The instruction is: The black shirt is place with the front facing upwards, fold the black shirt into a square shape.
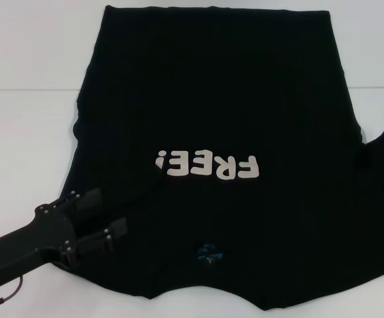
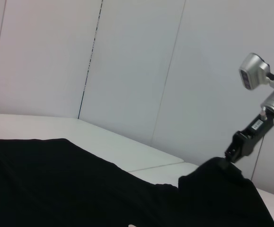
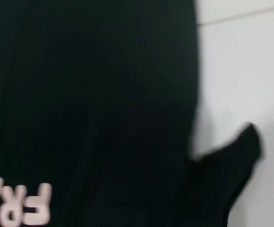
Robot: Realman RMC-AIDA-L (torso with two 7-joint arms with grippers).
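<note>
The black shirt (image 1: 211, 99) lies spread on the white table (image 1: 26, 126), front up, with its white "FREE!" letters (image 1: 208, 164) upside down to me and a small blue mark (image 1: 209, 252) near the collar. My left gripper (image 1: 115, 212) rests open over the shirt's near left shoulder, fingers wide apart. The right gripper (image 2: 232, 153) is outside the head view. In the left wrist view it pinches the far sleeve, lifting the fabric (image 2: 217, 175) into a peak. The right wrist view looks down on the shirt (image 3: 89, 94) and that raised sleeve (image 3: 238, 158).
Bare white table (image 3: 250, 61) lies beside the shirt on both sides. A seam line crosses the table (image 1: 12, 87) at the far left. Pale wall panels (image 2: 127, 61) stand behind the table.
</note>
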